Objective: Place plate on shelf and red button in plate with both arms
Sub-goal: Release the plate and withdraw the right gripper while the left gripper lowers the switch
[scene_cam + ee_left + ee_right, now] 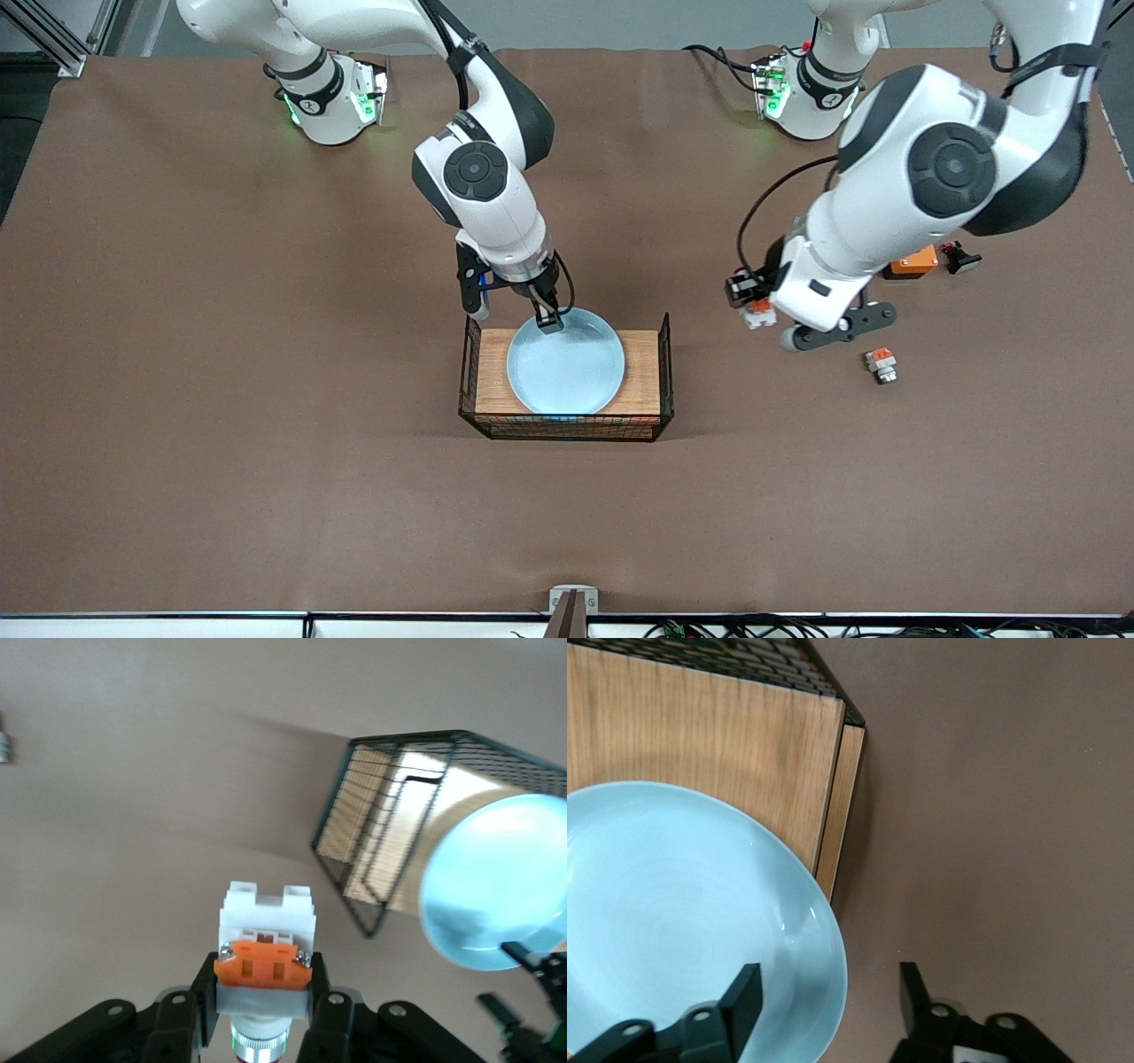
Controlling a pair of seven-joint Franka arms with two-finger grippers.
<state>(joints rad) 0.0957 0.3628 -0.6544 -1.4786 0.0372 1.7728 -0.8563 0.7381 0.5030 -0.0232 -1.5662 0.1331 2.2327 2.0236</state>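
Observation:
The pale blue plate (567, 368) lies flat on a wooden board inside a black wire basket (666, 372). My right gripper (542, 312) is open at the plate's rim on the robots' side. In the right wrist view one finger (740, 1001) is over the plate (673, 921) and the other is outside the rim, neither pressing it; that gripper (828, 992) straddles the rim. My left gripper (263, 979) is shut on the red button (264, 939), its silver end toward the wrist. In the front view the button (758, 312) hangs over bare table beside the basket, toward the left arm's end.
A look-alike white and orange-red piece (881, 363) lies on the table toward the left arm's end. An orange box (914, 262) and a small black part (959, 257) lie farther from the front camera, partly under the left arm. The basket (354, 842) has raised wire end walls.

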